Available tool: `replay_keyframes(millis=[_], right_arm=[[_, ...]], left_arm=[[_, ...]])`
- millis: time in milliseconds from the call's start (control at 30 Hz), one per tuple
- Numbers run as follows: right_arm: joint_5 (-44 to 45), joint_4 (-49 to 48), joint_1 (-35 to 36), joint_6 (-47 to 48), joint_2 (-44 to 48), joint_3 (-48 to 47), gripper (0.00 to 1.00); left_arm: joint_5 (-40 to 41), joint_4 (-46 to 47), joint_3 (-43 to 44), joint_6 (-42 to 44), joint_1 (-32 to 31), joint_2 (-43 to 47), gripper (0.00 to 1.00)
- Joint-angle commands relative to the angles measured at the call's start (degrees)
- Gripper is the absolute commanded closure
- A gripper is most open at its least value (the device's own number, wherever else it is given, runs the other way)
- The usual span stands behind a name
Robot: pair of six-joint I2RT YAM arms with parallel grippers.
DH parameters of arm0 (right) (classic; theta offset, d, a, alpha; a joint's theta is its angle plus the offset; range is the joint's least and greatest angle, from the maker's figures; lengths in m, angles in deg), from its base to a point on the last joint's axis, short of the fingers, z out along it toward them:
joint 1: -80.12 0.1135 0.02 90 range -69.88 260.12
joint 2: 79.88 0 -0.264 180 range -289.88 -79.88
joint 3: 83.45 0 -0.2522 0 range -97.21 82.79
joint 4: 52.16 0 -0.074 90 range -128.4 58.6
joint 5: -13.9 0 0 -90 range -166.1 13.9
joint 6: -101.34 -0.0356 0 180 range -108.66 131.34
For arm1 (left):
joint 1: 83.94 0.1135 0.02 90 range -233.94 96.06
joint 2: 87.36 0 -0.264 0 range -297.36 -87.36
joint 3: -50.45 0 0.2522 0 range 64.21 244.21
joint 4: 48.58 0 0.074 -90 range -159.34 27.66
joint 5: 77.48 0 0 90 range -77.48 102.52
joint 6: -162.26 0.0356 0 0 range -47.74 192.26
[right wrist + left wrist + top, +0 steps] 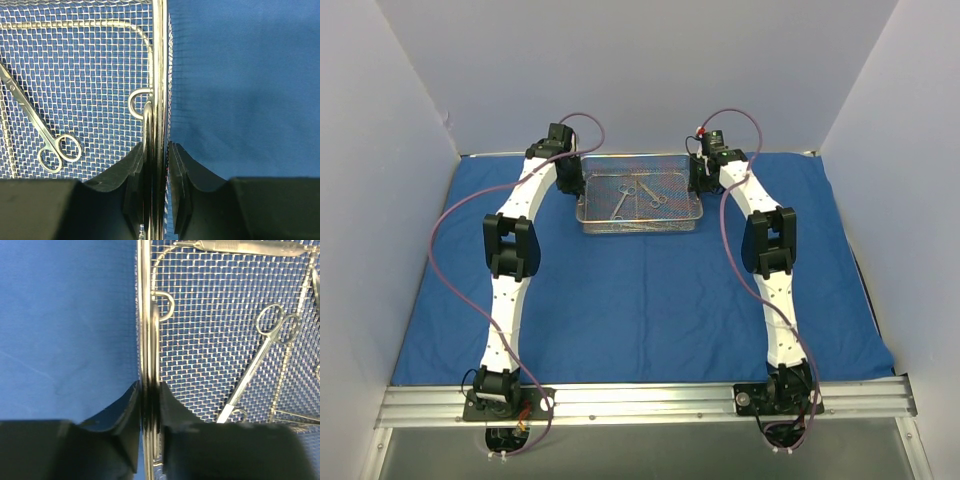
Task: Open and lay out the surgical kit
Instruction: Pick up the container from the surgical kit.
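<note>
**Location.** The rectangular silver wire-mesh tray [640, 228] sits at the far centre of the table on the royal-blue cloth wrap [640, 310], which lies spread flat. Thin steel scissors [250, 376] and other slim instruments lie loose on the tray's mesh floor.

**Grips.** The left gripper [149, 392] stands astride the tray's left end wall, with pads closing on the rim from both sides; it is not yet clamped. The right gripper [157, 152] stands astride the right end wall beside a wire loop handle [136, 102]. Whether its outer pad bears on the wall cannot be told.

**Hazards.**
- Narrow pads on a thin rim give little purchase.
- An uneven lift would likely tilt the tray and slide the instruments together or over the edge.
- If one side slips, the tray could swing or drop.
- Dragging the tray may ruck the cloth.
</note>
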Motion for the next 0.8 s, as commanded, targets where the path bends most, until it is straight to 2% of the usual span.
replay_keyframes(millis=[0, 100, 200, 300, 333, 433, 467, 533, 567, 767], right_arm=[[1.4, 0.2, -0.3, -2.7, -1.9, -2.0, 0.93], [1.5, -1.6, -0.3, -4.7, -1.6, -2.1, 1.0], [3.6, -3.6, 0.5, -5.9, -0.3, -2.3, 1.0], [9.4, -6.9, 2.9, -3.6, 2.2, -2.0, 1.0], [13.7, -8.3, 3.7, -2.0, 2.8, -2.7, 1.0], [15.7, -9.7, 6.1, 0.1, 4.2, -5.6, 1.0], [15.2, -9.8, 6.7, 1.0, 4.5, -6.4, 1.0], [15.1, -10.1, 8.6, 1.2, 4.8, -7.6, 1.0], [15.5, -10.5, 9.5, 1.9, 5.5, -7.7, 1.0], [15.1, -16.2, 18.8, 5.7, 8.3, -5.9, 1.0]], left_arm=[[-3.8, 0.1, 3.7, 0.0, 0.4, -1.1, 0.81], [-5.7, 0.4, 4.8, -0.6, 0.4, -0.4, 0.97], [-6.1, 0.5, 4.4, -2.2, 0.3, 2.3, 0.98], [-5.4, 2.1, 0.8, -4.6, 0.3, 8.0, 0.98], [-5.3, 3.0, -3.5, -5.3, 0.3, 10.0, 0.98], [-1.9, 6.2, -12.1, -8.6, 0.0, 19.1, 0.98], [-1.0, 7.6, -19.7, -9.3, 0.1, 24.7, 0.98], [0.4, 13.5, -27.8, -10.3, 0.0, 30.7, 0.98], [0.8, 16.3, -34.8, -10.8, 0.1, 36.1, 0.98], [2.9, 15.1, -47.9, -12.1, 0.4, 52.7, 0.98]])
